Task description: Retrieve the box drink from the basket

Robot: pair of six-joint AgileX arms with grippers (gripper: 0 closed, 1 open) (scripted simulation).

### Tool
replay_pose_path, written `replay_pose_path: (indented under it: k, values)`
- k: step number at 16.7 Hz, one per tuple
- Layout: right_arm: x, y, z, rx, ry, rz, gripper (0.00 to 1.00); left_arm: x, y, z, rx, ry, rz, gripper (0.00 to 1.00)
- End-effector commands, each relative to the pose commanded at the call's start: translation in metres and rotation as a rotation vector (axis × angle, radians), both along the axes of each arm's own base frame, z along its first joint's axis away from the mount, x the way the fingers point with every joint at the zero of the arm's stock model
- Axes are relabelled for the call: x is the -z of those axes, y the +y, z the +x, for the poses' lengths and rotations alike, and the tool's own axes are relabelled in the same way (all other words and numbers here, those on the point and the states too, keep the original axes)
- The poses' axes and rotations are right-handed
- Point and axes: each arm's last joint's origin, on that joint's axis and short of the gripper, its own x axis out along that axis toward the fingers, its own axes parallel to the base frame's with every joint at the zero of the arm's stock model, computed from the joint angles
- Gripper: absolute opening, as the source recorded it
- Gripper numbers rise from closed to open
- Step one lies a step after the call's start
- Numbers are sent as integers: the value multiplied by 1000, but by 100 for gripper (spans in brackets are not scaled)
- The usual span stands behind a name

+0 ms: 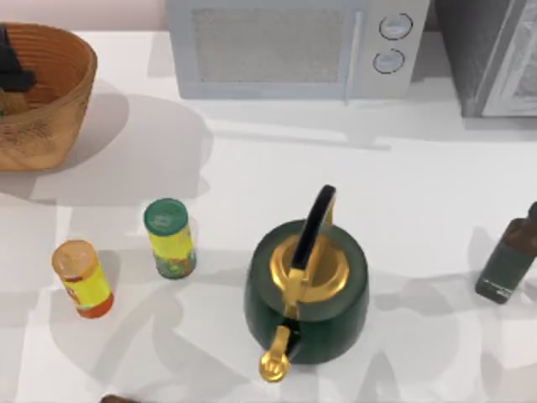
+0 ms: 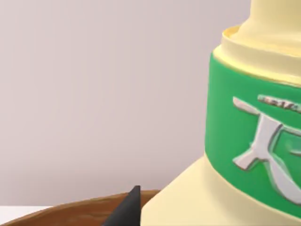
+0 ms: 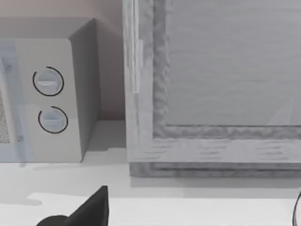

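Where the basket (image 1: 50,92) sits at the far left corner of the table (image 1: 252,185), the left gripper (image 1: 13,71) reaches down into it as a dark shape, with a sliver of pale tan beneath it that is probably the box drink, though the top view does not settle this. Seen from the left wrist, the box drink (image 2: 244,155) stands very close to the camera: a pale yellow carton with a green band carrying a raised silver character, possibly Chinese, which cannot be read with certainty; small silver lettering above it is illegible. One dark fingertip (image 2: 127,209) shows at the basket rim (image 2: 70,209), beside the carton's base; whether the jaws are apart or clamped on the carton cannot be told. A green-lidded yellow can (image 1: 170,238) and an orange-lidded yellow can (image 1: 81,278) stand at near left, well apart from the basket; their labels carry printing too small to read. A dark green kettle (image 1: 307,285) with gold lid and spout stands at near centre, a dark bottle (image 1: 509,262) at the right edge, a microwave (image 1: 294,46) with two dials along the far side. From the right wrist, one dark fingertip (image 3: 91,209) shows above the table, facing the microwave dials (image 3: 48,81) and a grey cabinet (image 3: 211,84); its jaw state cannot be told.
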Motion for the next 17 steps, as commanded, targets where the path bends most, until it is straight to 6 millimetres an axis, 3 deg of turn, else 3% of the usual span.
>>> replay_pose_path:
  k: [4, 9, 14, 17]
  values:
    - [0, 0, 0, 0, 0, 0, 100, -19, 0, 5, 1, -12, 1, 0]
    - [0, 0, 0, 0, 0, 0, 100, -81, 1, 11, 3, 21, -4, 0]
    - [0, 0, 0, 0, 0, 0, 100, -143, 0, 2, 1, 7, -1, 0]
    - [0, 0, 0, 0, 0, 0, 100, -150, 0, 0, 0, 0, 0, 0]
